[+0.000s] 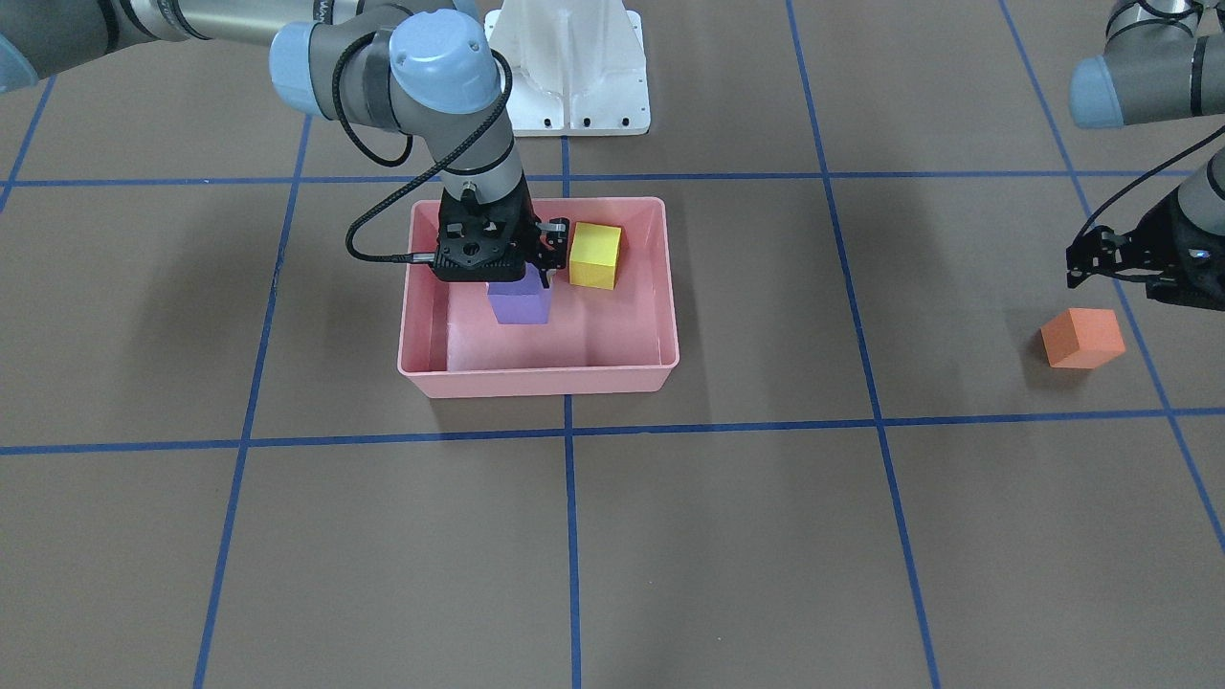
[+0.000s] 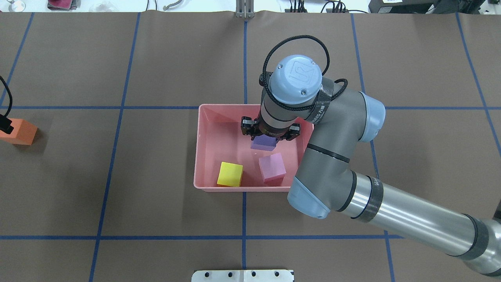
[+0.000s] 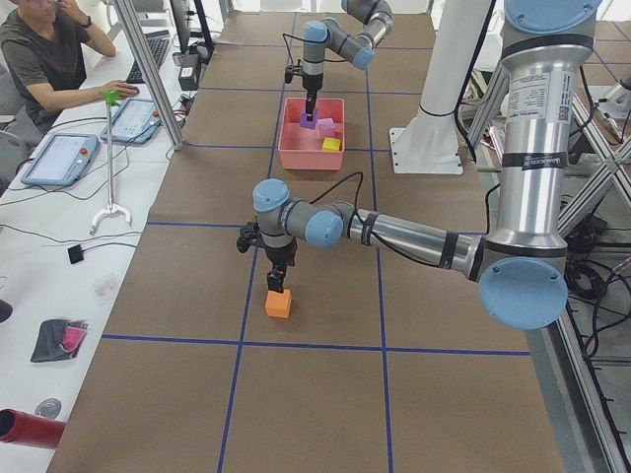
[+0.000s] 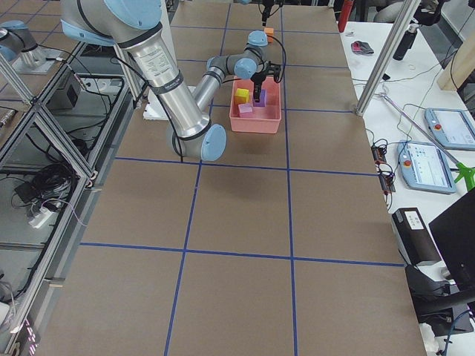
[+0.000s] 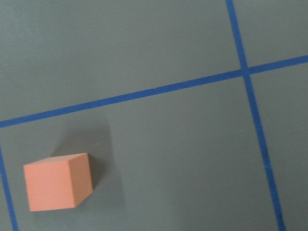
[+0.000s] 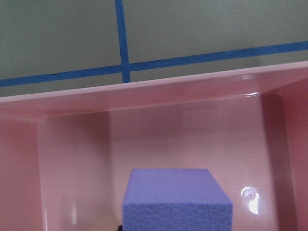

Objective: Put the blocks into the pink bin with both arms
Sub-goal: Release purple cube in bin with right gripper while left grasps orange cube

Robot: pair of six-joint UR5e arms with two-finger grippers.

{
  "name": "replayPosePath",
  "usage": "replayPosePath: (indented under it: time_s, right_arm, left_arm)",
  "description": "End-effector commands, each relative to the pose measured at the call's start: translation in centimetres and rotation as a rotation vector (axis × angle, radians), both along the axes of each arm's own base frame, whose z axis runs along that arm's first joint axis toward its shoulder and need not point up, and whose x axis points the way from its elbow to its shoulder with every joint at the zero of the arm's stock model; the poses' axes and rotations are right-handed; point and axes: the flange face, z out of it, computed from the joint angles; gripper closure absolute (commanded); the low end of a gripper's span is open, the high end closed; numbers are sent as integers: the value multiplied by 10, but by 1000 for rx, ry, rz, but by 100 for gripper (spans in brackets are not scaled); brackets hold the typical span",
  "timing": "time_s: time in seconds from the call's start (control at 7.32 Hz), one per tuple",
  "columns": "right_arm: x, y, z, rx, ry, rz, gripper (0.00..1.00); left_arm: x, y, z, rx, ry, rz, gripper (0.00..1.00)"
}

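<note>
The pink bin (image 1: 536, 381) (image 2: 198, 145) stands at the table's middle. In it lie the yellow block (image 1: 595, 255) (image 2: 230, 174) and the light pink block (image 2: 271, 167), which the arm hides in the front-facing view. My right gripper (image 1: 522, 282) hovers above the bin and looks shut on the purple block (image 1: 520, 304) (image 2: 264, 143), high over the bin floor; the block fills the bottom of the right wrist view (image 6: 177, 202). The orange block (image 1: 1081, 338) (image 5: 58, 182) lies on the table. My left gripper (image 1: 1118, 279) hovers just above and beside it, looks open, empty.
The white pedestal base (image 1: 574, 67) stands behind the bin on the robot's side. Blue tape lines cross the brown table cover. An operator (image 3: 49, 49) sits at a side bench with tablets, beyond the table's far long edge.
</note>
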Motion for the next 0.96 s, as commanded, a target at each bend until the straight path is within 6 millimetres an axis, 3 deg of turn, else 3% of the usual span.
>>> replayPosePath:
  time_s: [0.0,0.14,0.27,0.68,0.82]
  right_arm:
    - [-4,1,3,-4,6,-4,34]
    - [-3,0,2,-2,5,-3,25]
    - [-3,0,2,-3,5,-2,2]
    - [2,2,2,11,-1,-11,1]
    - [14,-2,-4,18,-18,1,1]
  left_arm:
    - [3,-8,48,-18,5,-33,1]
    - [6,-13,48,-40,4,-59,1]
    - [8,-17,45,-56,7,-81,1]
    - [12,-24,46,-92,14,-111,1]
    - [18,-25,43,-119,67,-94,1]
